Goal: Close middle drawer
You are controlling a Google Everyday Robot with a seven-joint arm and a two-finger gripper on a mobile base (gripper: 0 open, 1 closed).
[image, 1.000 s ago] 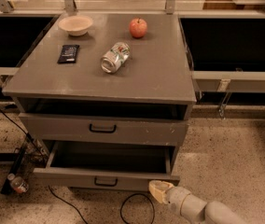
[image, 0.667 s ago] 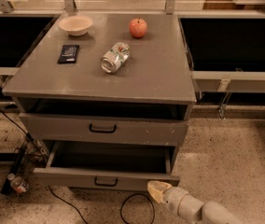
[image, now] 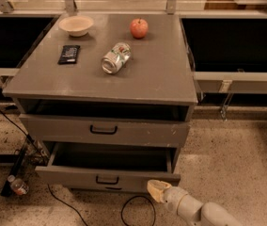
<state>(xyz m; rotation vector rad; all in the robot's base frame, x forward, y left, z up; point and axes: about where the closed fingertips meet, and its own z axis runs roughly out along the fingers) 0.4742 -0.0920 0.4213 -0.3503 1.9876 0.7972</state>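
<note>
The middle drawer [image: 72, 174] is pulled out from the grey cabinet, its dark box open to view and its low front panel carrying a small black bar handle [image: 107, 180]. My gripper [image: 155, 189], cream-tipped on a pale grey arm, comes in from the lower right. It sits just below and in front of the drawer front's right corner, close to the panel; whether it touches the panel is unclear.
Above hangs a taller-fronted drawer [image: 138, 132] with a bigger handle. On the cabinet top [image: 161, 74] lie a bowl [image: 76, 25], an apple [image: 139, 28], a tipped can [image: 115, 57] and a black packet [image: 69, 53]. A black cable [image: 136, 205] and a bottle [image: 18, 186] lie on the floor.
My gripper has crept a little left, closer to the middle drawer's right front corner. The drawer itself has moved slightly inward.
</note>
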